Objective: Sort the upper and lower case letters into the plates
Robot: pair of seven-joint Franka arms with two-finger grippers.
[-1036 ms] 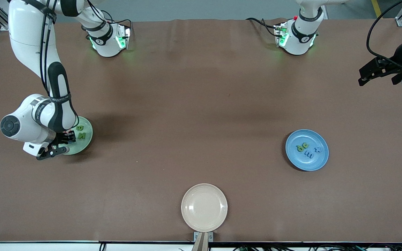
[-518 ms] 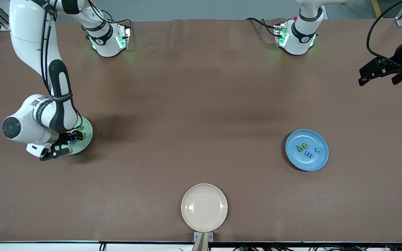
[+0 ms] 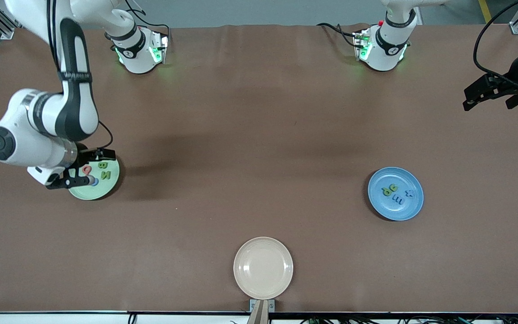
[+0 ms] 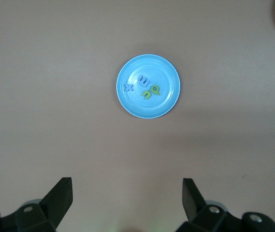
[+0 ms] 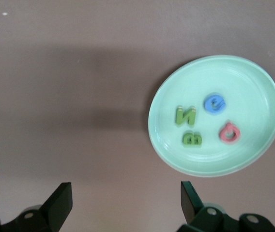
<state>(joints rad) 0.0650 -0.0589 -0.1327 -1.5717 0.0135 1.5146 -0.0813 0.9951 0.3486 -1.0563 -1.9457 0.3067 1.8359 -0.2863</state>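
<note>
The right pincer has lifted off the mint green plate since a second ago, when it was pressed low into the plate with its fingers partly closed; now it hangs over the plate's rim and its fingers stand wide apart, holding nothing. Under it the plate shows four letters: a red rounded letter, a blue rounded letter, a green N and a green B. The blue one was hidden by the pincer earlier and now lies free on the plate. The left pincer waits unchanged high over the surface at the left arm's end, fingers spread wide and empty. Below it, well apart, lies the blue plate with two blue letters and two green letters clustered near its middle, as before.

Both plates are round, shallow and smooth with a slight sheen and a raised rim. The letters are small flat matte pieces. The cream plate near the front camera's edge is bare and glossy. The surface is a plain brown matte sheet.
</note>
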